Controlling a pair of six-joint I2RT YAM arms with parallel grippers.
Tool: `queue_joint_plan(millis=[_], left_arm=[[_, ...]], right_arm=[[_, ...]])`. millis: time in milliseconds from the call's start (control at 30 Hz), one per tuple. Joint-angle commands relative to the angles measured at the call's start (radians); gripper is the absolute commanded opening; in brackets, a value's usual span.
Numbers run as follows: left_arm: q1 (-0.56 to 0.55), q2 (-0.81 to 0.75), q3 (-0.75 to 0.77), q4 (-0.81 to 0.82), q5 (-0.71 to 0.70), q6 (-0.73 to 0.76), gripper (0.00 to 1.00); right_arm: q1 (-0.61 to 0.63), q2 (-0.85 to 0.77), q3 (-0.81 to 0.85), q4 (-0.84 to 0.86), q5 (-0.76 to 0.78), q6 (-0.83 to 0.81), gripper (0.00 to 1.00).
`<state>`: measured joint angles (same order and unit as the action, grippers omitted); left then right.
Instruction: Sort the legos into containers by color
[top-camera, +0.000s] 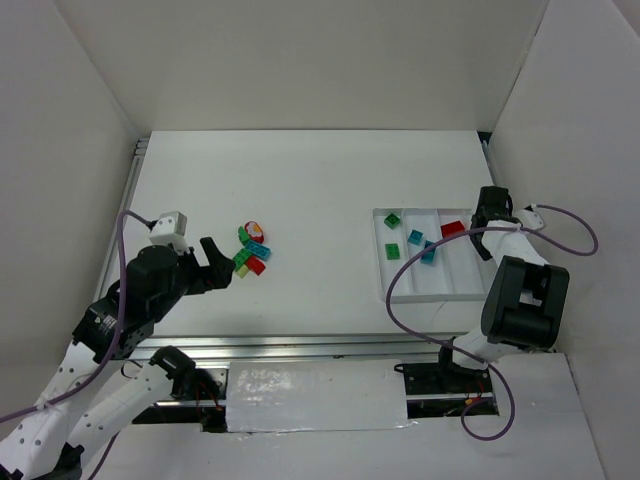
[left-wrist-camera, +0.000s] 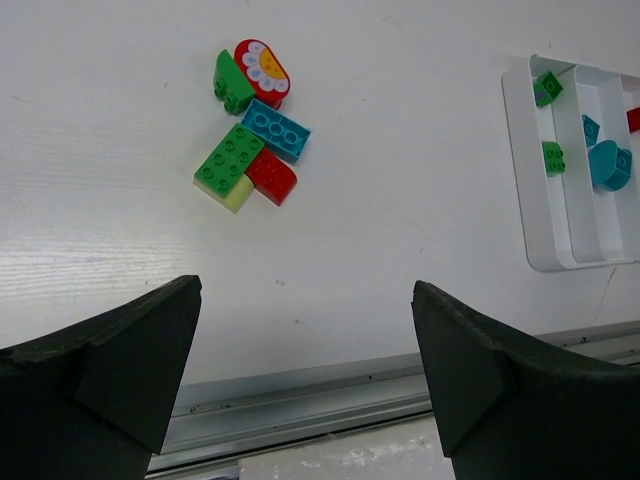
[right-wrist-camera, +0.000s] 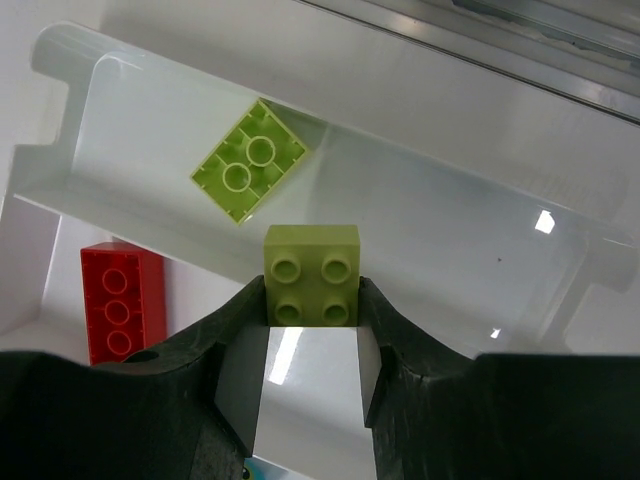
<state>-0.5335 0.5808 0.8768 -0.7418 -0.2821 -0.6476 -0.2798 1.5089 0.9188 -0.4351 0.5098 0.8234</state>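
Two pale yellow-green studded plastic bricks matter here: the held brick (right-wrist-camera: 311, 275) is clamped between the right gripper's (right-wrist-camera: 312, 305) fingers above the outermost compartment of the shallow white plastic tray (left-wrist-camera: 517, 160), which sits near the table's right edge, and the matching brick (right-wrist-camera: 250, 160) lies in that same compartment toward its far end. A red rectangular brick (right-wrist-camera: 118, 300) lies one compartment over, so the step in hand looks like the release. It would go best with the gripper lowered until the brick is just above the floor and centred between the dividers, so it cannot bounce over the low wall into the red lane. Bare floor shows directly below the fingers, well apart from the matching brick. The left gripper (left-wrist-camera: 305, 300) hangs with its jaws spread wide and holding nothing, near the table's front edge, short of the loose pile of mixed bricks (left-wrist-camera: 250, 140) left of the table's middle. Bare tabletop lies between the pile and the tray.
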Motion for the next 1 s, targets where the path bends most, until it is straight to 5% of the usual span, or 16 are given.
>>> queue_joint_plan(millis=[0,33,67,433,633,733,800,967], left_arm=[[0.0,-0.002,-0.004,0.045,0.021,0.031,0.99],[0.0,-0.004,-0.001,0.044,0.02,0.029,1.0],[0.0,-0.007,-0.001,0.042,0.02,0.029,0.99],[-0.022,-0.027,-0.004,0.044,0.012,0.026,0.99],[-0.025,-0.036,-0.004,0.041,-0.002,0.019,1.0],[-0.026,-0.044,-0.002,0.035,-0.026,0.009,0.99],[-0.025,-0.038,0.002,0.022,-0.045,-0.006,0.99],[-0.023,-0.003,0.019,-0.047,-0.207,-0.113,1.0]], right_arm=[[-0.007,-0.01,-0.017,0.013,0.038,0.033,0.21],[-0.009,-0.009,-0.02,0.013,0.045,0.039,0.68],[-0.007,-0.006,-0.018,0.009,0.047,0.045,0.77],[0.027,-0.091,-0.047,0.03,0.072,0.042,0.88],[0.034,0.013,0.006,-0.012,0.036,0.048,0.88],[0.144,-0.073,-0.018,0.033,0.039,-0.012,0.88],[0.273,-0.177,-0.026,0.088,0.026,-0.072,0.99],[0.66,-0.311,0.009,0.176,-0.099,-0.225,1.0]])
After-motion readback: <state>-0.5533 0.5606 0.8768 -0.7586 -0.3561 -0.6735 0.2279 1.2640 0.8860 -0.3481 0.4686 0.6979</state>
